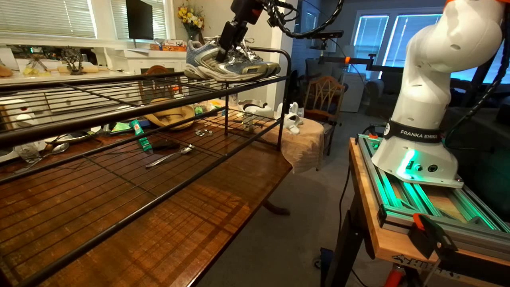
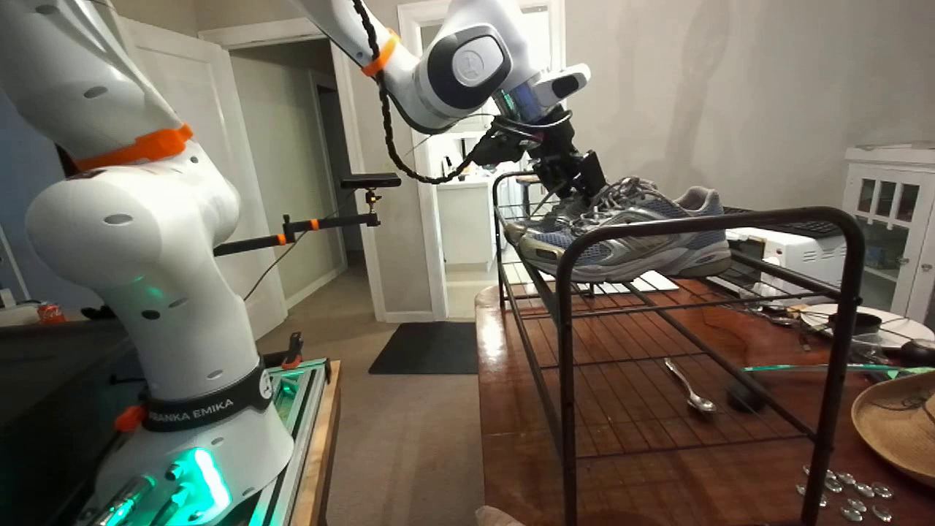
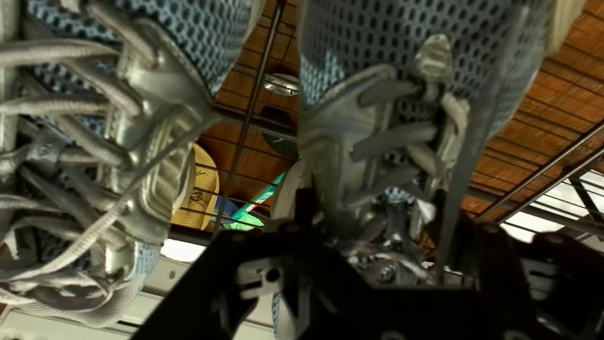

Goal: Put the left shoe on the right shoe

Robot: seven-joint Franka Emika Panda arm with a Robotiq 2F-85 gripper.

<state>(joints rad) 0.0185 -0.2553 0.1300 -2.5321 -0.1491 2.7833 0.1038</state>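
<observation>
Two grey-blue sneakers stand side by side on the top shelf of the black wire rack (image 1: 119,113), toes toward the robot. My gripper (image 3: 373,208) points down over the left shoe (image 3: 377,123), one finger on each side at its laced part. This shoe is the near one in an exterior view (image 1: 243,68) and the far one in an exterior view (image 2: 559,213). Its sole rests on the rack. The fingers are well apart; whether they press on it is unclear. The right shoe (image 3: 94,141) stands beside it, outside the fingers; it also shows in an exterior view (image 2: 635,237).
The rack stands on a brown wooden table (image 1: 223,239). On the table, below and behind the rack, are a spoon (image 2: 690,387), a straw hat (image 2: 902,424), a green packet (image 1: 140,135) and several glass pieces (image 2: 851,489). The rack's end frame (image 2: 831,380) rises beside the shoes.
</observation>
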